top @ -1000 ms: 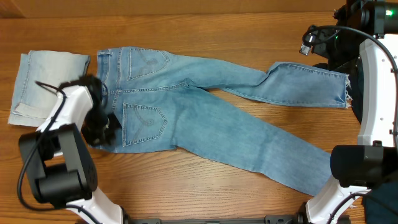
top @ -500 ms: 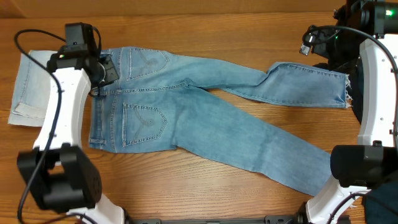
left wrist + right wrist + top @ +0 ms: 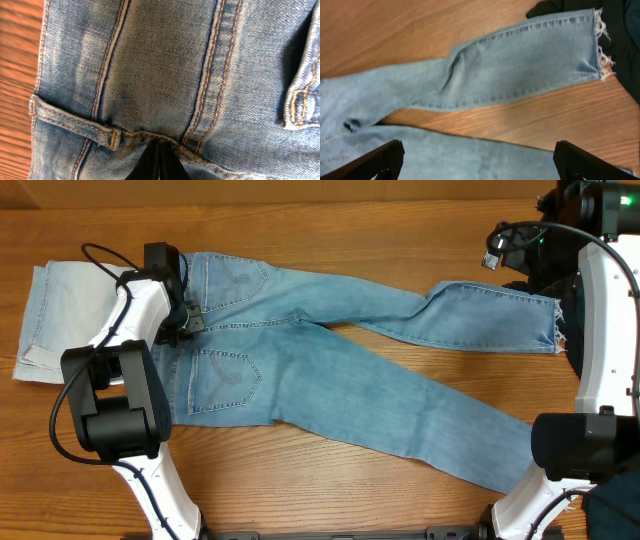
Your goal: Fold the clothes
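Overhead first: the long pair of light-blue denim jeans (image 3: pixel 340 370) is laid flat across the brown wooden table (image 3: pixel 300 480). The waistband is on the left, and the two legs splay out to the right, one toward the far edge and one toward the near corner. The stitched back pockets (image 3: pixel 228 375) face up. The left gripper (image 3: pixel 188 315) sits right on the waistband, roughly between the pockets. Just left of the jeans there's a folded piece of paler washed denim (image 3: pixel 60 315), partly under the left arm. The white right arm (image 3: pixel 600 330) stands along the right edge, past the hems, and a bit of dark navy cloth (image 3: pixel 618 515) peeks in at the bottom right corner.

Left wrist cam: it's super close on the waistband, all orange topstitching, with a belt loop (image 3: pixel 75 125) running across. The black fingers are pressed together at the bottom of the shot, and the denim puckers right at their tips, so it looks like they're pinching the waistband. A strip of table shows on the left.

Right wrist cam: the right gripper (image 3: pixel 480 162) is spread wide, with one finger (image 3: pixel 377 161) in each lower corner and nothing between them. It hangs above the far leg, clear of the cloth. That leg's frayed hem (image 3: pixel 602 45) lies just beside a black garment (image 3: pixel 625 40) in the top right.
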Tool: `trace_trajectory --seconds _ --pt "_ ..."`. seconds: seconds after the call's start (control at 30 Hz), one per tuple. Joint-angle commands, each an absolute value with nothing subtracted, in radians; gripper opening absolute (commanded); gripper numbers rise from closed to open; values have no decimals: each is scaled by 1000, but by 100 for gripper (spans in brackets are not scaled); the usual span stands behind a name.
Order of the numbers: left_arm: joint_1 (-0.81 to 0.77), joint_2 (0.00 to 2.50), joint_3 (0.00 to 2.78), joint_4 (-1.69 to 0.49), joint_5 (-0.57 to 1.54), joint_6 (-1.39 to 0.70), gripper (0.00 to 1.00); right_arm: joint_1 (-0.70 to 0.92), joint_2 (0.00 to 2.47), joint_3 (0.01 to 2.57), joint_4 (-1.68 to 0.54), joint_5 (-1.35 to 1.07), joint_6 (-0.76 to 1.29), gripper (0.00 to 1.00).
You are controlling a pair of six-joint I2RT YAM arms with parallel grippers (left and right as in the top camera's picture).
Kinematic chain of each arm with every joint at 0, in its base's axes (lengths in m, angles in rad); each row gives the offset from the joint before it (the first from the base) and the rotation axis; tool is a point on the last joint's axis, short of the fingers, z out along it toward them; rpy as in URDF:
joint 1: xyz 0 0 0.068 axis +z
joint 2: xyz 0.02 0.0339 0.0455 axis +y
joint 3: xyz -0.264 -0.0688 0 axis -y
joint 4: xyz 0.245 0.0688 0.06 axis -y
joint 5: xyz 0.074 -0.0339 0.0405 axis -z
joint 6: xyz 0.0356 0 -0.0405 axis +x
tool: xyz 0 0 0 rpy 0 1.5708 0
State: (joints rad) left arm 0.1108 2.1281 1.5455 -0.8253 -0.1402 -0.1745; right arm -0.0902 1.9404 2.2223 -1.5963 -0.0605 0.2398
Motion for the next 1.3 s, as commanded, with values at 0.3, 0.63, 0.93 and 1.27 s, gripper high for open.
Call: trace_trajectory --seconds 0.3,0.63,0.93,1.27 --pt "112 2163 1618 -784 -209 -22 12 -91 2028 1787 -1305 26 550 98" --pt "111 2164 1618 -786 -209 -26 13 -91 2028 1490 -998 85 412 12" --pt "111 2164 1618 -795 -209 -27 16 -91 2091 1358 -678 43 275 4" --pt "142 2164 1617 -843 -209 -163 15 -91 2123 1358 -398 43 177 4"
